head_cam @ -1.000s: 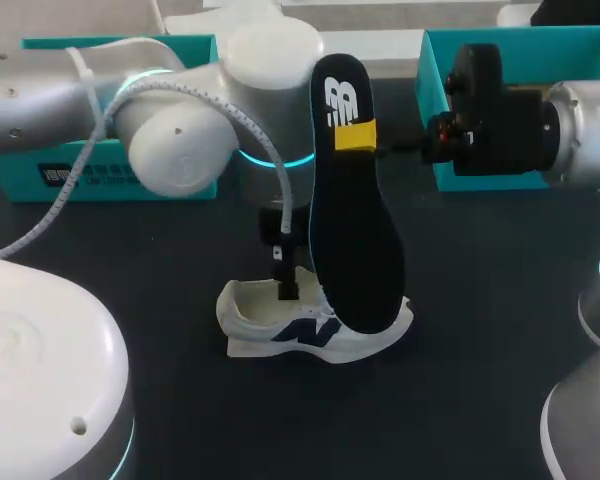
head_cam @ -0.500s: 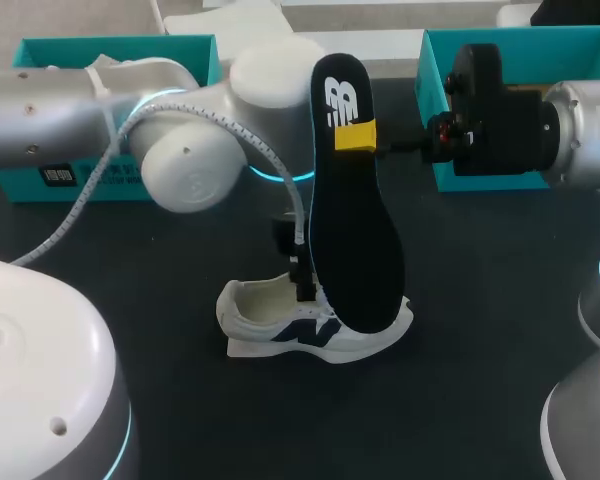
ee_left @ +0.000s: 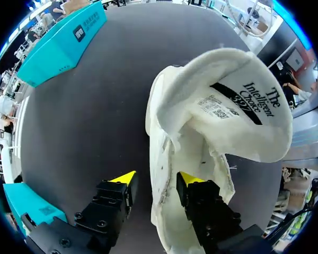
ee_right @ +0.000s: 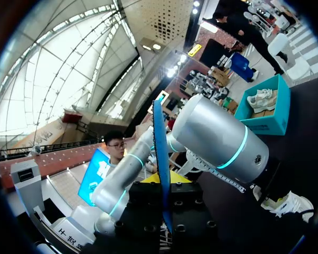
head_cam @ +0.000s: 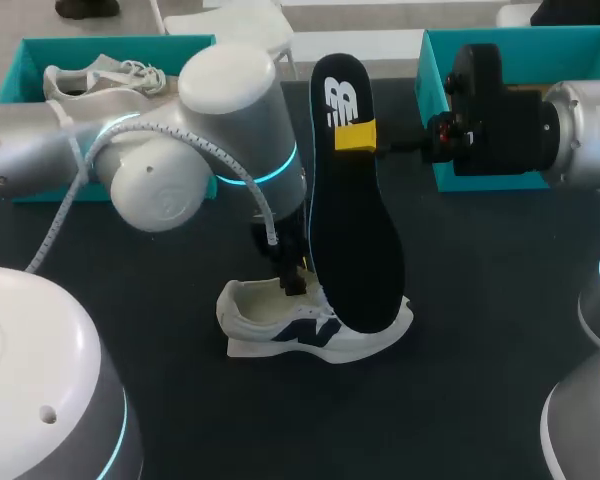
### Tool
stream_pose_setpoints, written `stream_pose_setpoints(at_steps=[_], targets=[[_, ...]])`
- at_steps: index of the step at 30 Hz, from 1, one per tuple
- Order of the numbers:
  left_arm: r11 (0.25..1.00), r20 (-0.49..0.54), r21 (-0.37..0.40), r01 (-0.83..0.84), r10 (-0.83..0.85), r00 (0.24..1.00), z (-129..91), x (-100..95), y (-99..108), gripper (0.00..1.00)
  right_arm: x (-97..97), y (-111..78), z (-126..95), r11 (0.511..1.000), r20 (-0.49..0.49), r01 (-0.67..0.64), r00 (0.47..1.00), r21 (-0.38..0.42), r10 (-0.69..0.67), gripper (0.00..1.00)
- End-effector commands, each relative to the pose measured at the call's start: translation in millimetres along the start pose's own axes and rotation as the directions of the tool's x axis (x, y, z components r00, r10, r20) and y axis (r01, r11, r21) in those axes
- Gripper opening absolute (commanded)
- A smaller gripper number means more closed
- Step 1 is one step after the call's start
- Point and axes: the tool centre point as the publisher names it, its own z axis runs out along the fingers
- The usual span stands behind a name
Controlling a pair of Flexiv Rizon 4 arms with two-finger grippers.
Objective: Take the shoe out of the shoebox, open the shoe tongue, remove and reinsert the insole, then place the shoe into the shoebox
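Observation:
The white shoe with a navy logo stands on the black table, toe to the right. My left gripper hangs at its opening. In the left wrist view the left gripper straddles the shoe's side wall: one finger is inside the shoe, while the other stands outside with a small gap, so it is open. The tongue is folded back, label showing. My right gripper is shut on the dark insole, held high above the table with its toe end well above the shoe. The right wrist view shows the insole edge-on.
A teal shoebox at the back left holds another pale shoe. A second teal shoebox stands at the back right, behind my right arm. My left arm crosses above the table's left half.
My left arm has swung and turned above the shoe, uncovering the back left box. Its gripper stays at the shoe's opening. The right arm and the insole have not moved.

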Motion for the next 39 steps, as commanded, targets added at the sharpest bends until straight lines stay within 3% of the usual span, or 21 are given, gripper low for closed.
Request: stream_pose_setpoints(at_steps=[1, 8, 11, 14, 20, 24, 27, 30, 34, 39], targets=[[1.0, -0.01, -0.014, -0.002, 0.002, 1.0, 14, -3.2, -7, 0.47, -0.3, 0.6, 3, 1.0, 0.004, -0.002, 1.0, 0.002, 0.002, 0.0], [1.0, -0.033, -0.017, -0.005, 0.005, 0.999, 21, 2.1, -10, 0.45, -0.3, 0.6, 3, 1.0, 0.004, -0.002, 1.0, 0.002, 0.002, 0.0], [1.0, -0.042, -0.02, -0.008, 0.007, 0.999, 23, 4.4, -10, 0.3, -0.3, 0.6, 3, 1.0, 0.004, -0.002, 1.0, 0.002, 0.002, 0.0], [1.0, -0.049, -0.02, -0.005, 0.004, 0.999, 24, 4.8, -8, 0.0, -0.3, 0.6, 3, 1.0, 0.004, -0.002, 1.0, 0.002, 0.002, 0.0], [1.0, -0.071, -0.011, -0.03, 0.029, 0.997, 18, 4.7, -6, 0.0, -0.3, 0.6, 3, 1.0, 0.004, -0.002, 1.0, 0.002, 0.002, 0.0], [0.982, -0.187, 0.033, -0.185, 0.188, 0.964, 6, 1.9, -9, 0.0, -0.3, 0.6, 3, 1.0, 0.004, -0.002, 1.0, 0.002, 0.002, 0.0], [0.936, -0.299, 0.076, -0.342, 0.349, 0.888, -4, -2.9, -14, 0.0, -0.3, 0.6, 3, 1.0, 0.004, -0.002, 1.0, 0.002, 0.002, 0.0], [0.837, -0.424, 0.105, -0.537, 0.527, 0.737, -9, -8.0, -22, 0.0, -0.3, 0.6, 3, 1.0, 0.004, -0.002, 1.0, 0.002, 0.002, 0.0], [0.693, -0.503, 0.141, -0.707, 0.665, 0.551, -13, -8.6, -30, 0.0, -0.3, 0.6, 3, 1.0, 0.004, -0.002, 1.0, 0.002, 0.002, 0.0], [0.37, -0.565, 0.189, -0.91, 0.799, 0.208, -25, 14.1, -38, 0.0, -0.3, 0.6, 3, 1.0, 0.004, -0.002, 1.0, 0.002, 0.002, 0.0]])
